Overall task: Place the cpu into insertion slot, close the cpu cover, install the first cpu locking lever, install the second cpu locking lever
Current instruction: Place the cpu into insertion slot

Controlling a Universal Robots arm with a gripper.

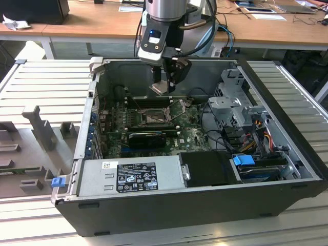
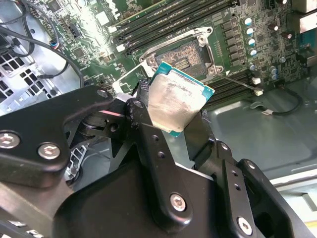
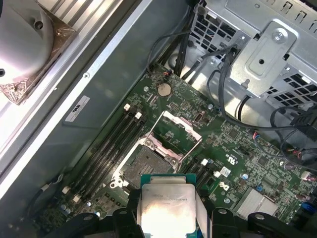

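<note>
The jaws are clamped on the cpu (image 2: 176, 106), one black finger pressing each of two opposite edges, so the chip sits between them with its flat top facing both wrist views. It is a thin square with a silvery-beige metal lid, smudged and dull in patches, rimmed by a narrow teal-green edge. In the exterior view the cpu (image 1: 160, 88) hangs tilted inside the open computer case (image 1: 287, 148), above the motherboard (image 1: 189, 134) and clear of it, not touching anything below. The insertion slot (image 3: 148, 166) lies just beyond the chip in the first wrist view: a square socket with a black frame and a grainy golden-grey contact field, bare. The cpu cover (image 3: 184, 126) stands swung up at the socket's far side, a thin silver frame plate with a large square window through which the green board shows. Long black memory slots (image 3: 106, 148) run alongside the socket. The case rests on its side on a counter (image 1: 46, 82) of ribbed grey metal slats.
</note>
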